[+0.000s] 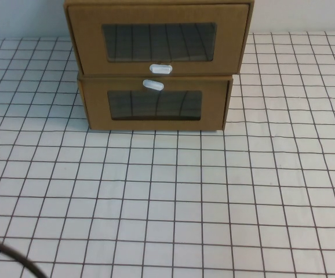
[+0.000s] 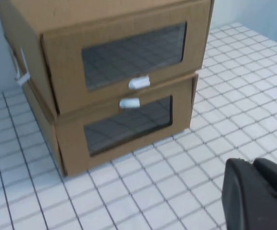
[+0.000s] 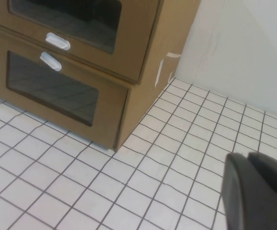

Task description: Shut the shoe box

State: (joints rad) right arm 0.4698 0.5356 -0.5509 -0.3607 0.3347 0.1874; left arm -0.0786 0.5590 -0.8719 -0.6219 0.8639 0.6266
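- Your tabletop [image 1: 225, 197] is covered in a white cloth with a dark grid, and it fills most of the high view.
- At the far middle of it you have two brown cardboard drawer boxes stacked one on the other, fronts facing the robot.
- The shoe box [image 1: 159, 40] is the upper one: its clear window sits in the front and its small white pull tab [image 1: 160, 69] lies just under that window. Its drawer front juts slightly forward of the box beneath.
- The lower box [image 1: 155, 107] touches the tabletop and carries its own white tab [image 1: 153, 85] above its window, so the two tabs sit close together, one over the other.
- The left gripper [image 2: 256, 196] shows only as a dark shape at the edge of its wrist view, well apart from the boxes; you cannot tell from this how its jaws stand.
- The right gripper [image 3: 258, 191] is likewise a dark shape low in its wrist view, off to the boxes' right side and clear of them; its jaws cannot be judged either.
- A dark cable [image 1: 8, 255] curves across the near left corner.
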